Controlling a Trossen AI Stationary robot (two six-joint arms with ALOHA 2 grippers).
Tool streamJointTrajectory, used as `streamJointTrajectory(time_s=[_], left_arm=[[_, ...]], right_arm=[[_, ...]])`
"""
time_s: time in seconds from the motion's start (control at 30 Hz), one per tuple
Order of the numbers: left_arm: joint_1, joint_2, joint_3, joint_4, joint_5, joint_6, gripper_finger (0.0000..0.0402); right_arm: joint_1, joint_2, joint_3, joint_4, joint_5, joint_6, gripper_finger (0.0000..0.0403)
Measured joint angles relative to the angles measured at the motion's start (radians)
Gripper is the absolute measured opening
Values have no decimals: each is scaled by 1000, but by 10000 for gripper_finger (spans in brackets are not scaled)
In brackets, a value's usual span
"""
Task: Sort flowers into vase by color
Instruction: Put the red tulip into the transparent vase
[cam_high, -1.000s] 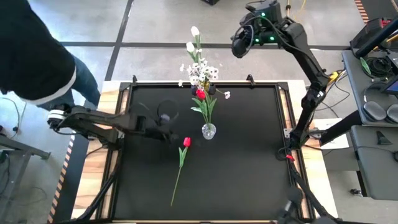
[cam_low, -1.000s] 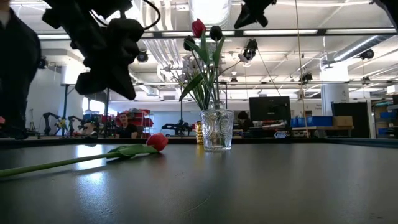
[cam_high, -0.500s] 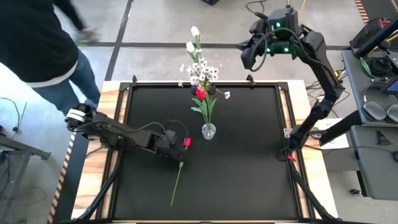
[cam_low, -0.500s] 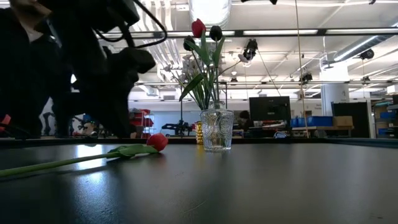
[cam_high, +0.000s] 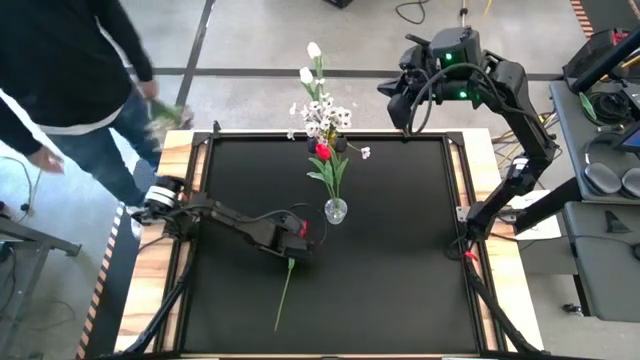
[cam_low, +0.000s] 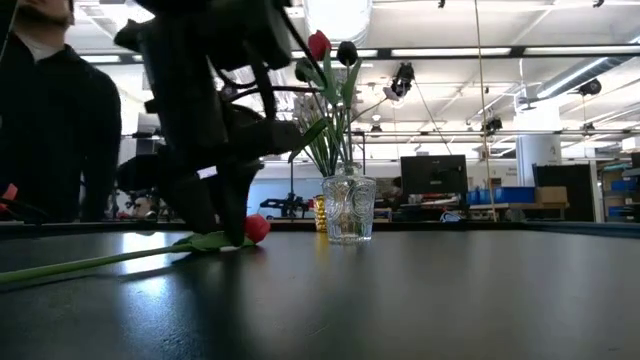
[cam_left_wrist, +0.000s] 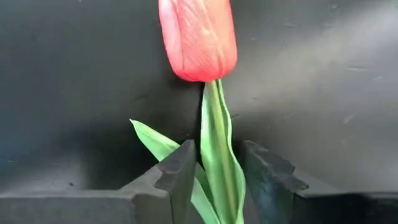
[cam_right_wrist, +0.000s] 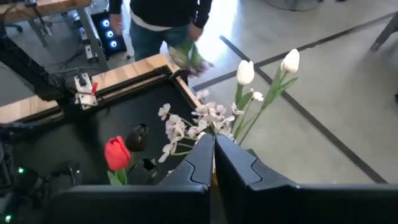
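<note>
- Left wrist view gives us the closest look at the red tulip (cam_left_wrist: 198, 40): a smooth closed red bud on a green stem, with a long leaf folded along the stem and a second leaf splaying to one side.
- We see the left pincer (cam_left_wrist: 217, 171) down at the black tabletop (cam_high: 400, 280), its two dark fingers apart, one on each side of the stem just below the bud; the stem runs through the gap, and we cannot tell whether the pads touch it.
- In the high view the tulip lies flat on the tabletop, near the glass vase (cam_high: 336, 211), its long axis running from the bud under the left pincer (cam_high: 300, 240) to the stem tip toward the near edge.
- The glass vase holds a red tulip and dark ones; a gold vase behind it holds white tulips and a spray of small white blossoms.
- We find the right pincer (cam_right_wrist: 213, 155) pressed closed, empty, raised above the far edge of the tabletop.
- A person (cam_high: 60, 80) stands beside the far left corner.
</note>
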Motion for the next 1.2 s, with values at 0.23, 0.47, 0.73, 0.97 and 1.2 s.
streamJointTrajectory(time_s=[0.23,0.47,0.73,0.97,1.2], left_arm=[[1,85,151,-172,-22,40,78],[8,25,200,-184,-65,48,9],[14,-113,146,-124,-141,84,2],[13,-330,-38,159,-226,299,1],[15,-583,-322,569,-234,538,0]], right_arm=[[1,0,0,-11,0,-66,9],[-13,0,0,-22,-21,-205,9],[-72,0,-4,-76,-244,-276,9],[-63,-12,-8,-87,-290,-218,9],[50,-38,-53,-20,-206,-90,9]])
